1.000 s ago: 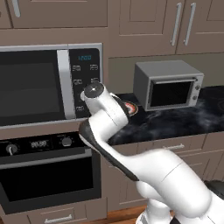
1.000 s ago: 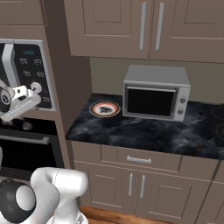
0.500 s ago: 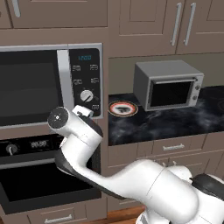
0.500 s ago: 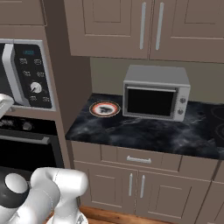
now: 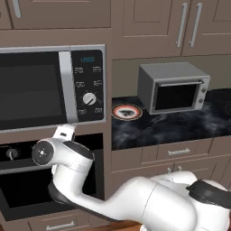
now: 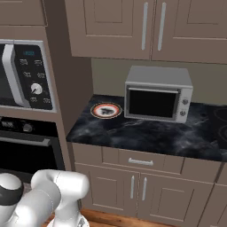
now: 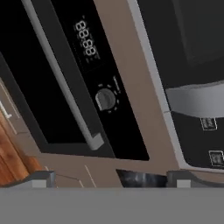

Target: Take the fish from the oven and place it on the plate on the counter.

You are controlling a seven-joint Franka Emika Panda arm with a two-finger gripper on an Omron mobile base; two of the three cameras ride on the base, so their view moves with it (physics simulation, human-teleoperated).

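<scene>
The black oven sits under the microwave with its glass door shut, and the fish is hidden. In the hand view the oven appears rolled, showing its silver bar handle, a knob and the digital display. My gripper is open with nothing between its widely spread fingertips, and it faces the oven's control panel near the handle's end. The orange-rimmed plate lies on the black marbled counter, to the right of the oven column.
A large microwave hangs right above the oven, close over my hand. A grey toaster oven stands on the counter right of the plate. Taupe drawers and cabinets run below and above the counter.
The arm has swung left and down, from in front of the microwave's keypad to in front of the oven's panel. The gripper stays open.
</scene>
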